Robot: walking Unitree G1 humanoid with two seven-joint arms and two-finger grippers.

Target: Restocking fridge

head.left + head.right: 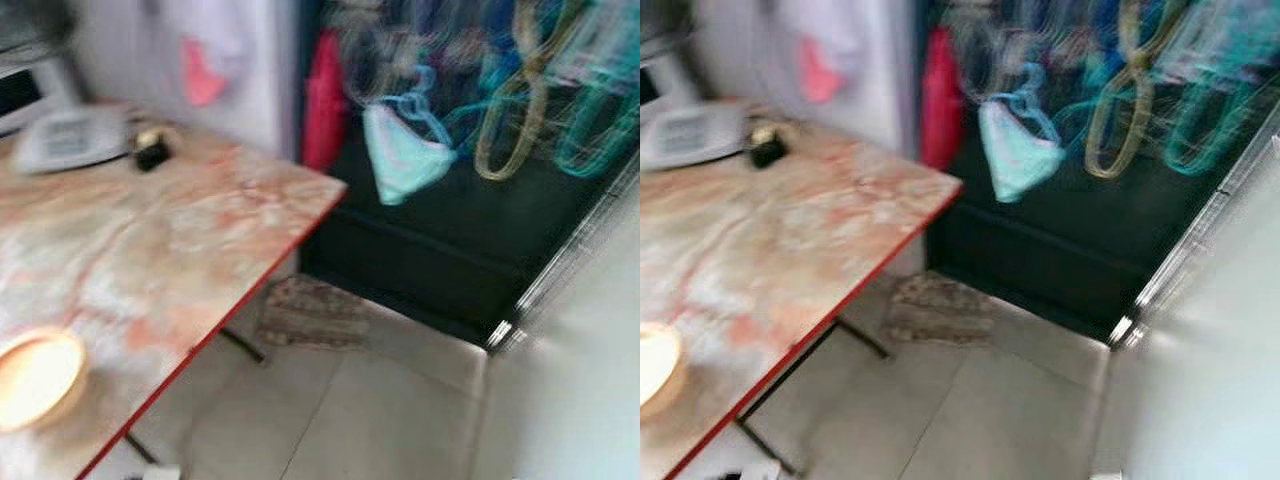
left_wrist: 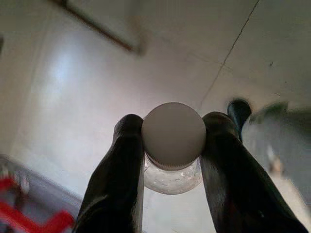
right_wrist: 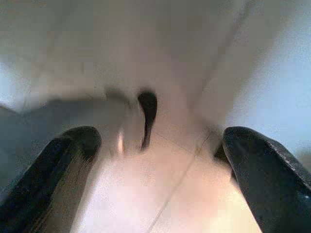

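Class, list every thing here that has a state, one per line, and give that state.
Left gripper: jaws shut on the bottle.
Bottle: white cap on, held above the floor.
Right gripper: jaws open, holding nothing.
Table: standing; a phone rests on it.

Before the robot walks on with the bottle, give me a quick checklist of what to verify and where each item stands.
1. Left gripper has the bottle: ok, fingers press both sides just under its white cap.
2. Right gripper free: ok, fingers spread wide, nothing between them.
3. Head views sharp enough to steer: not ok, both are blurred.
4. Table edge kept off: cannot tell, it lies close on the robot's left.
5. Floor path: a mat lies ahead by the table's corner; watch footing.
6. Fridge located: cannot tell, the white surface on the right is unclear.
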